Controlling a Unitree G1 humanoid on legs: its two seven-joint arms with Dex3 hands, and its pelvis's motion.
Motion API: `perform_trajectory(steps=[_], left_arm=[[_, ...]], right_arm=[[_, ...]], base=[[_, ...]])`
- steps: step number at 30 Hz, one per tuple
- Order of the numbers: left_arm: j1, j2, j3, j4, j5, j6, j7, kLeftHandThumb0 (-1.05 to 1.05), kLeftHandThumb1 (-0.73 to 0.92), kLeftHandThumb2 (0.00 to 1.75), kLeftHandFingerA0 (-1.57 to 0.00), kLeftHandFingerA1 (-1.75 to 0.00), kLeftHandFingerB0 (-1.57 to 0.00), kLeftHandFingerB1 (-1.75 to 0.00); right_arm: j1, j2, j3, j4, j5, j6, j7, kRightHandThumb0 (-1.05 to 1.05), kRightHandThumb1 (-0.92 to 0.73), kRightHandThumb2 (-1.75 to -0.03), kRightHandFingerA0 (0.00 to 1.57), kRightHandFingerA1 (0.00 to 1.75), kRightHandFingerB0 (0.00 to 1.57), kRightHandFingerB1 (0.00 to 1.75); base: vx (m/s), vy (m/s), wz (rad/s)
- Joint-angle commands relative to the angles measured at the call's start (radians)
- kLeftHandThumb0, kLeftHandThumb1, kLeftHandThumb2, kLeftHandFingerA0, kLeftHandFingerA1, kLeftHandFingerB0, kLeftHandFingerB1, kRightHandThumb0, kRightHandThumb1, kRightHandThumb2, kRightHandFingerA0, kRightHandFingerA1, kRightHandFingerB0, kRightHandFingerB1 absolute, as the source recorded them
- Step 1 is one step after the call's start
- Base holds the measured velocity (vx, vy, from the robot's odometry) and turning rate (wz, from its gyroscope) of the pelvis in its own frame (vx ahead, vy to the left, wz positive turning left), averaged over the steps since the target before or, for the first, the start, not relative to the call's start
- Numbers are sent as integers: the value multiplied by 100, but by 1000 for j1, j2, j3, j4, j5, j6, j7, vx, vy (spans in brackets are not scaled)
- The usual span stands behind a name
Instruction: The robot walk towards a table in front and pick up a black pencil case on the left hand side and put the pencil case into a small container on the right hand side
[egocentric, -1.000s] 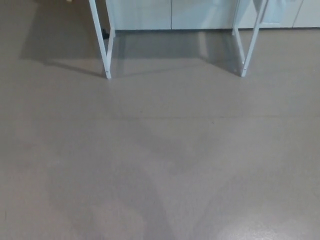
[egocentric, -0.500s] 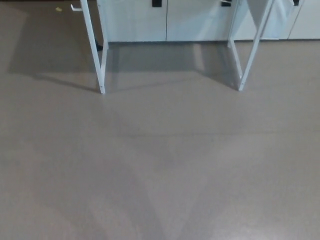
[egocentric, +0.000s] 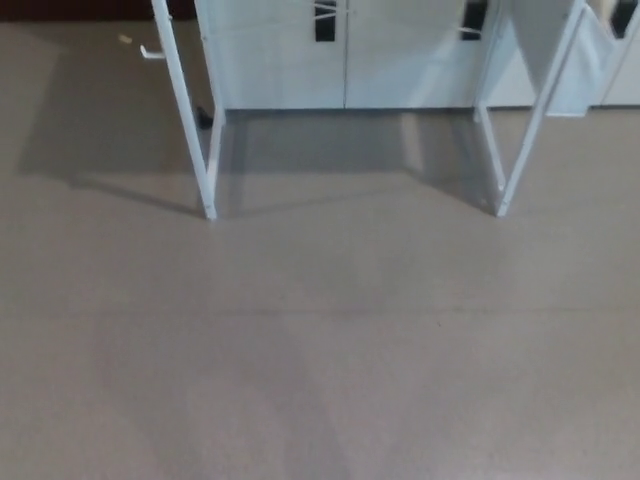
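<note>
No pencil case and no small container anywhere in the head view, so cannot tell where either lies. No tabletop in sight either; only the lower part of the table's frame shows.

Neither robot hand in the picture, nor any arm, so cannot tell how the fingers stand or whether anything is held.

Two white metal table legs near the top of the picture, well apart from each other. Left leg (egocentric: 185, 110) slanting down from the top edge to a foot on the floor, left of centre. Right leg (egocentric: 535, 115) slanting the other way, down to a foot on the right. Behind each, a second, shorter white bar meeting the floor a little farther back.

Between and behind the legs, a row of pale cabinet doors (egocentric: 285, 60) along the far wall, with small dark handles (egocentric: 324, 22) near the top edge. A small dark object (egocentric: 204, 117) low against the cabinet base, just beside the left leg; too small to tell what it is. A small white fitting (egocentric: 152, 52) sticking out to the left of the left leg, high up.

Plain grey-brown floor (egocentric: 320, 350) filling the lower two thirds of the view. Soft shadows under the table frame and spreading left of the left leg. A faint straight seam across the floor at mid-height.
</note>
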Motion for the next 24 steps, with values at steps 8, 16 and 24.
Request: perform_trajectory(steps=[8,16,24], left_arm=[[7,17,5,6,-12,8,-4,-22,53,56,-30,-41,-26,-31],[10,21,-4,8,-4,2,-3,-23,54,56,-30,-40,-25,-31],[8,25,-11,23,4,-17,-7,-25,54,56,-27,-40,-23,-31]], right_arm=[[2,-4,-3,0,7,3,-6,-57,-49,-55,88,53,62,46],[2,-3,-4,5,7,-1,-4,-55,-48,-55,87,55,62,47],[9,-2,-2,3,3,-9,-11,-56,-48,-56,91,55,64,48]], base=[[262,-4,-11],[404,180,-2],[242,5,10]])
